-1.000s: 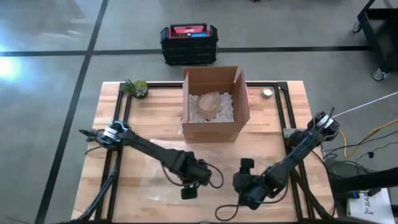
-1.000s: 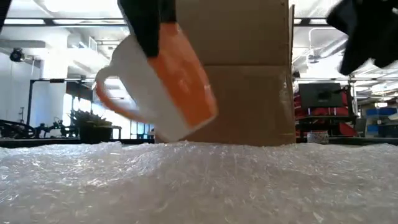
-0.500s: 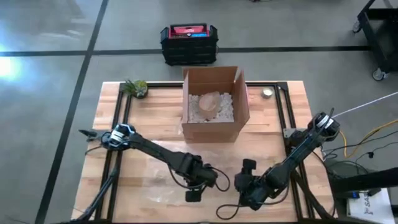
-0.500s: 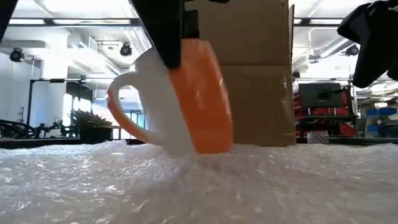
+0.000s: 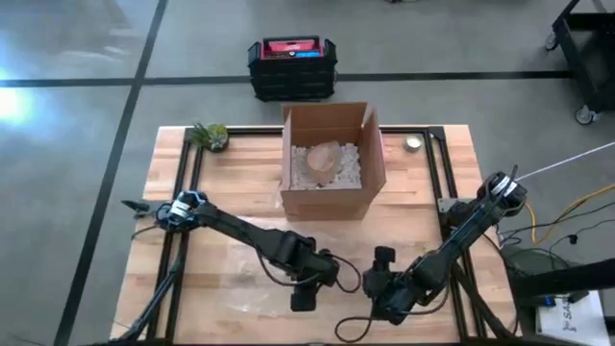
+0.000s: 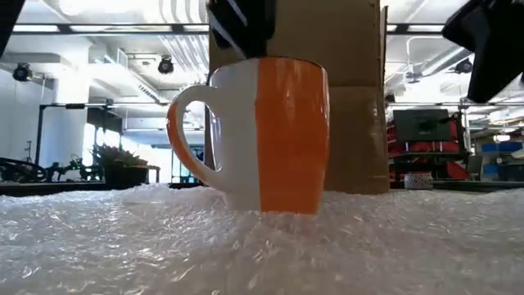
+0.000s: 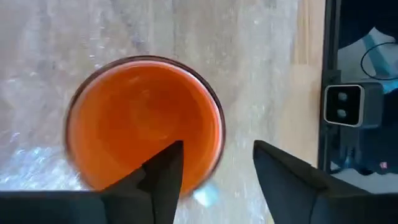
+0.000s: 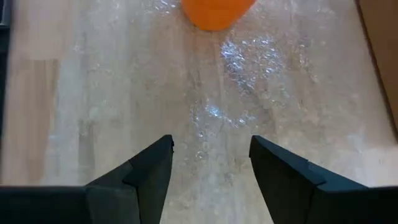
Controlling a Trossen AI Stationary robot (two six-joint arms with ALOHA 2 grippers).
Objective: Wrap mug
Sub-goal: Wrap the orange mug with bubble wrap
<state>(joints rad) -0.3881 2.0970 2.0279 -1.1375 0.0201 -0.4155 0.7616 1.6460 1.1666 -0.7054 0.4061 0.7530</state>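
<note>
The orange-and-white mug (image 6: 260, 135) stands upright on the bubble wrap (image 6: 262, 246), the left gripper (image 7: 214, 165) parted astride its rim, the right gripper (image 8: 211, 155) hovering wide nearby; folding the wrap over comes next.

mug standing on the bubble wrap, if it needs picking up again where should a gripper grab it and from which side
Probably the rim, from straight above. The mug stands upright on the bubble wrap, mouth open upward, so one finger can go inside and one outside the wall, as the left gripper is placed now. Choose a stretch of rim away from the handle, which juts out sideways.
</note>
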